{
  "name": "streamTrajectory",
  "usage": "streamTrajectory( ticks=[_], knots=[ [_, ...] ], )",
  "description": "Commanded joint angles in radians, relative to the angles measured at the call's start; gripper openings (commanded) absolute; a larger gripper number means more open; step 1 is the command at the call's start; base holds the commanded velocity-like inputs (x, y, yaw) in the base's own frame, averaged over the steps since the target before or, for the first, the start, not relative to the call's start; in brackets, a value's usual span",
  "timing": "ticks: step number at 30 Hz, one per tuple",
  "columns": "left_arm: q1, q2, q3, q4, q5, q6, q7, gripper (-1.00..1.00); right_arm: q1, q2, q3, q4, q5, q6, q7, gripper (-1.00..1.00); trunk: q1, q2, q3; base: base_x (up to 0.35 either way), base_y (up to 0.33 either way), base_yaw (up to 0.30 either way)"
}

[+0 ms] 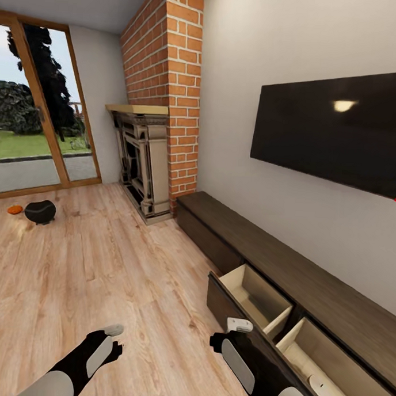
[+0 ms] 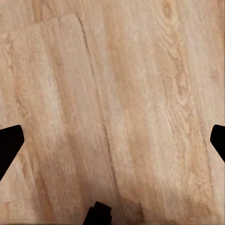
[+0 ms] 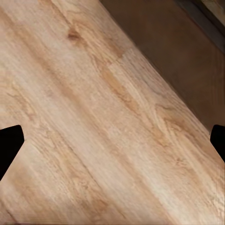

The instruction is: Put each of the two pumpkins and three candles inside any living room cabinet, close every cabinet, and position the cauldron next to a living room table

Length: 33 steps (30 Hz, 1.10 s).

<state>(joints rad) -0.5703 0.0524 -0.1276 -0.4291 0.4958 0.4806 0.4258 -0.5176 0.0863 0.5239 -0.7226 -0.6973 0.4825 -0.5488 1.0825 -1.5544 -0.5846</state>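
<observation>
Both arms lowered; left claw [image 2: 112, 140], right claw [image 3: 112, 140] apparently spread, empty.

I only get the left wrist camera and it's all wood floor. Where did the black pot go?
Observer: The cauldron sits on the floor far ahead on the left, near the glass door.
Operator: Is a pumpkin there too?
Observer: Yes, one orange pumpkin lies close beside it.
Operator: Is the cabinet shut?
Observer: No. The cabinet along the right wall has two drawers pulled open.
</observation>
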Motion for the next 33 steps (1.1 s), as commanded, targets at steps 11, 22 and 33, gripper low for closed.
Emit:
streamTrajectory(
  ticks=[11,22,33],
  knots=[
    [0.000,0.000,-0.009,-0.002,0.010,0.004,0.008,1.00,-0.001,0.002,0.004,-0.002,-0.008,0.001,-0.010,1.00,0.000,-0.001,-0.006,0.000,0.000,0.256],
    [0.000,0.000,-0.009,-0.002,0.010,0.003,0.008,1.00,-0.001,0.008,0.005,0.000,-0.011,-0.027,-0.012,1.00,0.000,-0.001,-0.011,0.000,0.000,0.256],
    [0.000,-0.001,-0.009,-0.002,0.010,0.003,0.008,1.00,-0.001,0.007,0.004,0.000,-0.011,-0.034,-0.010,1.00,0.000,-0.001,-0.015,0.000,0.000,0.268]
  ],
)
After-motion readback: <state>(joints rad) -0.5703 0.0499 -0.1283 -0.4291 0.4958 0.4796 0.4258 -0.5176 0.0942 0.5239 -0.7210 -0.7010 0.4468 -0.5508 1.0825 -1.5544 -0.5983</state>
